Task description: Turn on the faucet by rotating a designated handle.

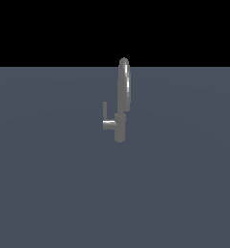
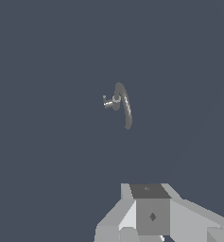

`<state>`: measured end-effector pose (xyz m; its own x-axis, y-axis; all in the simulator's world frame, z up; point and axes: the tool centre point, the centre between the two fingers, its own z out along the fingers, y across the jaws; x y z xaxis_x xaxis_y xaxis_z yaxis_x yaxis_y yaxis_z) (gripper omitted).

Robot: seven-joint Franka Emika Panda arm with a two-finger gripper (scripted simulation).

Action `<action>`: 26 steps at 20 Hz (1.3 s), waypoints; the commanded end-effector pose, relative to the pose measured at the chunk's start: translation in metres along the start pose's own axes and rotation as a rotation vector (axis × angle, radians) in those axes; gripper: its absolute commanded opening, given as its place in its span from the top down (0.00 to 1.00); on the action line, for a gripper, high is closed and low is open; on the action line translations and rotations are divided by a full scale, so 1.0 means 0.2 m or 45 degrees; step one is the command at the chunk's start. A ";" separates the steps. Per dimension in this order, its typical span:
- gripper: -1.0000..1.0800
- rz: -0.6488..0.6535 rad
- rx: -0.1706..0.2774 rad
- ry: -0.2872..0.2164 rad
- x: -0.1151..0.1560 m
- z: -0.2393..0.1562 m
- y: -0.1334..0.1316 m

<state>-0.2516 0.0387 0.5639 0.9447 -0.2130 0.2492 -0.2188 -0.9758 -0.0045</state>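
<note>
The small grey faucet (image 1: 120,127) stands upright on the grey floor in the middle of the exterior view, its tall narrow loop spout (image 1: 124,85) rising above the post. The handle (image 1: 106,121) is a short stub on the exterior view's left of the post, ending in a slim bar that points up. In the wrist view I look down on the faucet (image 2: 124,105) and handle (image 2: 107,101) from far above. My gripper (image 2: 151,215) shows only as grey and white blocks at the picture's edge, well away from the faucet. I cannot make out how its jaws stand. The arm is not in the exterior view.
A flat grey floor (image 1: 48,193) stretches all around the faucet, with a black background behind its far edge. No other objects show.
</note>
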 end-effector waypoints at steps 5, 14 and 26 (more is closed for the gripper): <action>1.00 0.190 -0.051 0.175 0.01 -0.15 -0.17; 1.00 0.424 -0.141 0.383 0.06 -0.21 -0.47; 1.00 0.696 -0.290 0.582 0.25 0.05 -0.85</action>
<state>-0.1750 0.1871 0.5766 0.5277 -0.5640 0.6352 -0.6998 -0.7125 -0.0512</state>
